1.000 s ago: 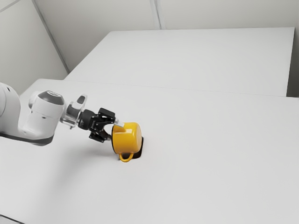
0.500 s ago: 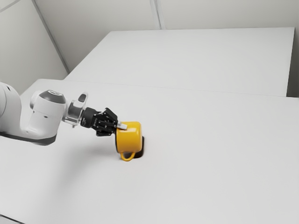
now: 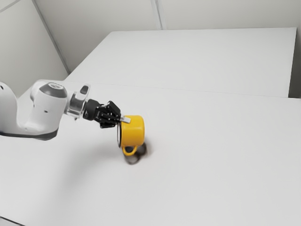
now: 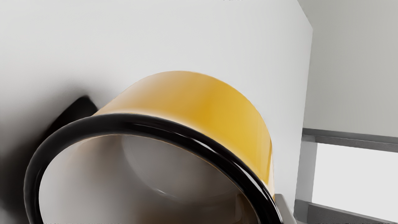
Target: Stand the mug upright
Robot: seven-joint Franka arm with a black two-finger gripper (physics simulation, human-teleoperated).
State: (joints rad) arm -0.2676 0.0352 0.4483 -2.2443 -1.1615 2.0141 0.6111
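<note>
Held off the table, the yellow mug (image 3: 133, 131) lies on its side in the exterior view, its black-rimmed mouth toward the gripper (image 3: 124, 120) and its handle hanging downward. The gripper is shut on the mug's wall at the upper part of the rim. In the wrist view the mug (image 4: 199, 99) shows its open mouth and grey interior, and the gripper (image 4: 266, 208) pinches the wall, one finger outside and one inside the mouth. The mug's base is turned away from the hand.
The white table (image 3: 197, 155) extends around the mug, with a dark shadow beneath it. Behind stands another white surface (image 3: 202, 56), with pale walls beyond. A dark line crosses the exterior view's lower left corner.
The fingers have closed on the mug's wall since the earliest picture. The mug has then risen with the gripper and moved slightly to the exterior view's right, its shadow separating from it.
</note>
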